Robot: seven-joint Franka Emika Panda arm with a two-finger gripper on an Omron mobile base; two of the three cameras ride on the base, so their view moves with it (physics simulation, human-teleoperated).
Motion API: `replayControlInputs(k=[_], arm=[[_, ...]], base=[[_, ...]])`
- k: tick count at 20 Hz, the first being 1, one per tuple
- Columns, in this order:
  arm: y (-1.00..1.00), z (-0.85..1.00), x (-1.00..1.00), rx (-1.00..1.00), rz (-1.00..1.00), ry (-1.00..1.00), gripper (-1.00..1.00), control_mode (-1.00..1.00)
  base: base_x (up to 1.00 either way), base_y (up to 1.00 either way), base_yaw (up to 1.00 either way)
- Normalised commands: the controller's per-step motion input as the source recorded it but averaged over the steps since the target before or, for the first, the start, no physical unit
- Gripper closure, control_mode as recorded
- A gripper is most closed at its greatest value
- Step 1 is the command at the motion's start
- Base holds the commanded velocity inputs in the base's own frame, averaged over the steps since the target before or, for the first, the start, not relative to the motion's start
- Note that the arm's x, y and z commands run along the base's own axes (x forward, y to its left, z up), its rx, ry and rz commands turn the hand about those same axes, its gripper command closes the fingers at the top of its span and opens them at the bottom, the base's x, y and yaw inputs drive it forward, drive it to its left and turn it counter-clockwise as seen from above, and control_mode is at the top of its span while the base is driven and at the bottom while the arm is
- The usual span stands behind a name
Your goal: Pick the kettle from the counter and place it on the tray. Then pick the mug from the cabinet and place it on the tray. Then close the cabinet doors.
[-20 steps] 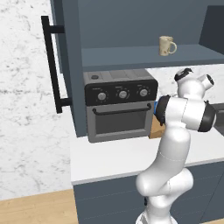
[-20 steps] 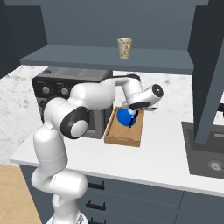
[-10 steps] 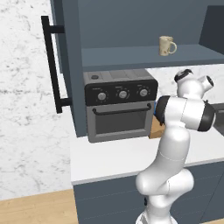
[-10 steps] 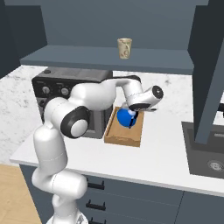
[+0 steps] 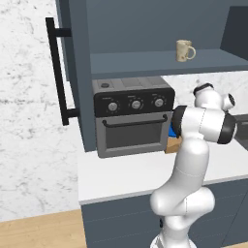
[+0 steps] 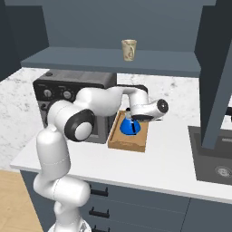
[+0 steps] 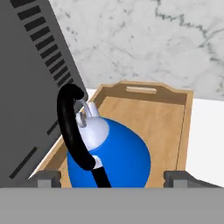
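The blue kettle (image 7: 114, 156) stands upright in the wooden tray (image 7: 154, 114), at the end beside the toaster oven; it is also seen from the right base (image 6: 129, 127) and as a blue sliver (image 5: 172, 131) behind the arm. My gripper (image 7: 112, 177) hangs just over the kettle (image 6: 132, 120), open, its fingertips (image 7: 48, 178) wide apart on either side of the body and clear of the black handle (image 7: 72, 127). The beige mug (image 5: 184, 50) (image 6: 129, 50) stands on the open cabinet's shelf (image 6: 108, 61).
A black-and-grey toaster oven (image 5: 133, 121) (image 6: 68, 90) stands close against the tray's left side. The cabinet doors are swung open, one at the left with a black bar handle (image 5: 57, 77), one at the right (image 6: 217, 86). A sink (image 6: 215, 158) lies in the counter (image 6: 167, 163) at the right.
The jaws have opened and let go of the kettle's handle. The kettle, tilted before, has come down upright in the tray and the hand has moved lower.
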Motion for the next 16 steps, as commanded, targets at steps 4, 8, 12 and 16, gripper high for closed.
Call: replayControlInputs(k=[4,8,12,16], arm=[[-0.04,0.05,-0.06,0.07,0.0,-0.17,-1.0,-1.0],[-0.08,0.97,-0.42,0.04,0.0,-0.05,-1.0,-1.0],[0.01,1.0,-0.61,-0.01,-0.01,0.07,-1.0,-1.0],[0.3,0.74,-0.57,-0.11,-0.04,0.18,-1.0,-1.0]], base=[[0.0,0.0,0.0],[0.0,0.0,0.0],[0.0,0.0,0.0],[0.0,0.0,0.0]])
